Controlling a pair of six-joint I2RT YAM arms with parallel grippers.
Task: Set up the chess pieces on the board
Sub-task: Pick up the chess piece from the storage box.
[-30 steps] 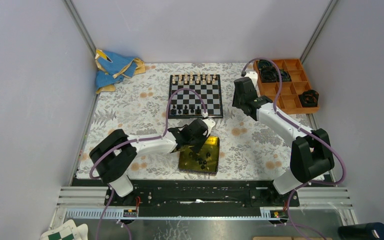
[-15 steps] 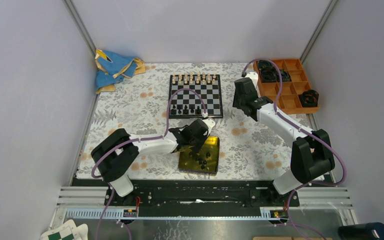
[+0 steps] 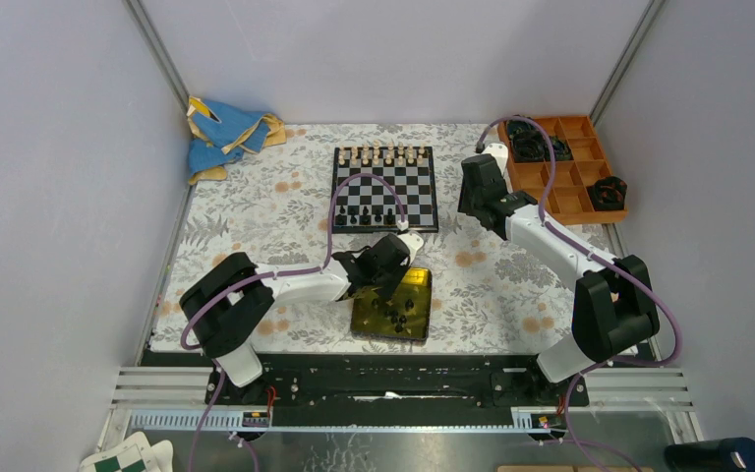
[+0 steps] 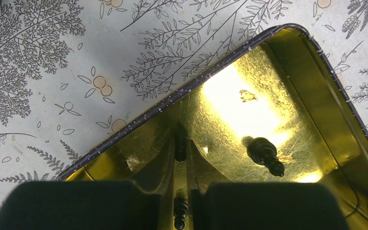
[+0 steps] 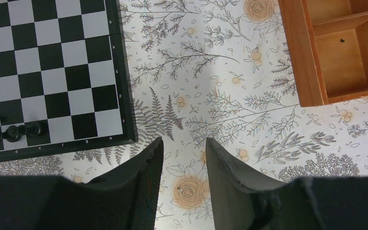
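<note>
Our left gripper has its jaws drawn together to a thin slit. A tiny black chess piece shows in that slit at the tips, so we judge it pinched, though glare off the metal leaves some doubt. These jaws hang inside the square yellow metal tin, which sits on the near side of the small black-and-white chessboard, toward the arm bases. A second loose black piece stands upright on the tin floor just right of the jaws, its long axis slanting down to the right only in our tilted view. Our right gripper hovers with jaws spread and empty over the flowered cloth surface, just off the board's near right corner. On the board, cream pieces line the far edge and a few black pieces crowd the near left squares, while the near right squares stand bare. We expect the carry to run from the tin away from the bases to the board, and the left arm is the one placed for it. The board's frame carries the numerals 3 and 2 and the letters g and h; we see no brand.
</note>
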